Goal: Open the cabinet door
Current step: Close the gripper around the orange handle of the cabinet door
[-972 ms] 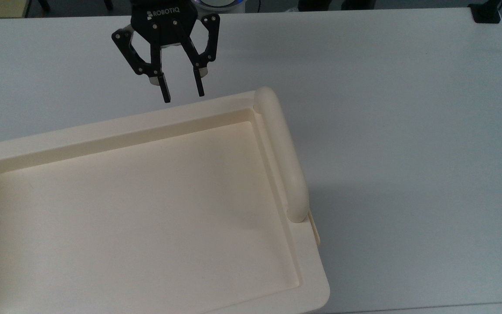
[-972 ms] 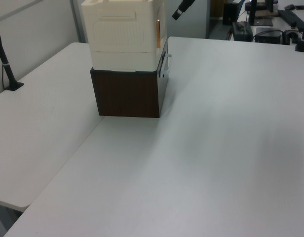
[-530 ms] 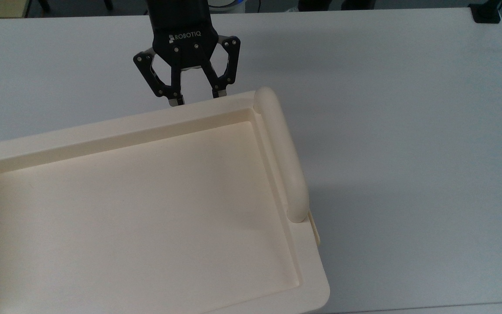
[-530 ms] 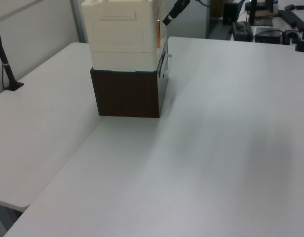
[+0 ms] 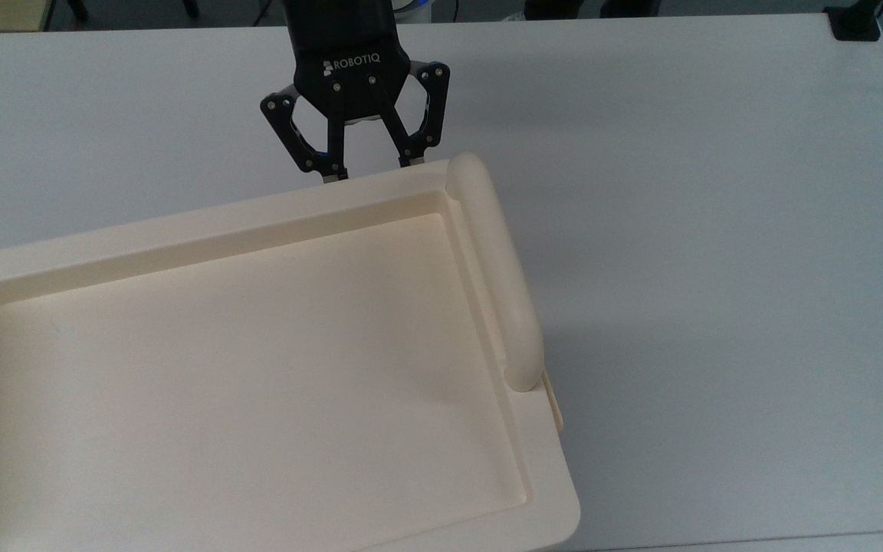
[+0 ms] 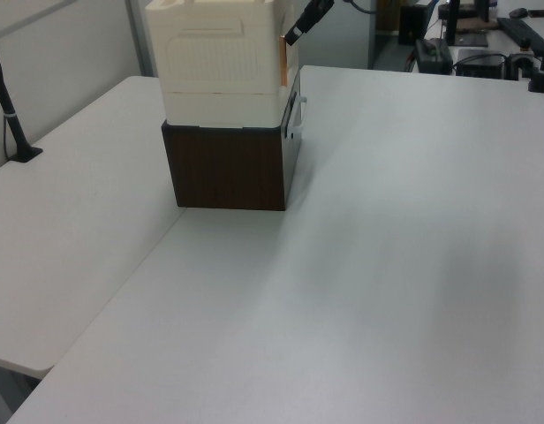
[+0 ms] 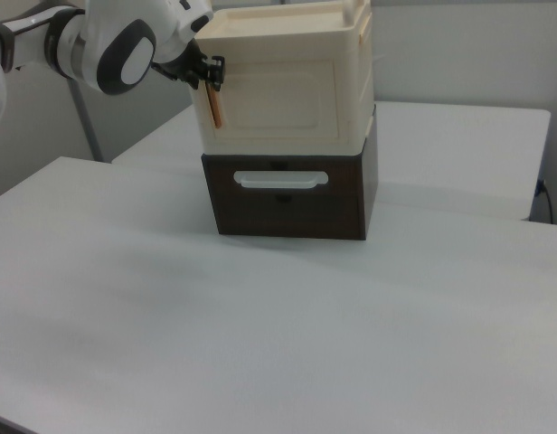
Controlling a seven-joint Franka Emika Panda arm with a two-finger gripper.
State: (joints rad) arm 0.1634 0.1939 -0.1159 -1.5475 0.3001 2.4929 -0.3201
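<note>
Tool spread beside cream cabinet, door shut.

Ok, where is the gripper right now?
In the top view the gripper is at the cabinet's upper rim, just left of the rounded bar; in the right view it meets the cabinet's upper left front corner.

Evenly lit from overhead, bright but soft, no hard glare. Soft, diffuse shadow on the white table beside the cabinet toward the top view's right and bottom edge. Broad faint grey shading across the table's middle in the left and right views. Slightly grainy and soft throughout; cream surfaces near washed out.
</note>
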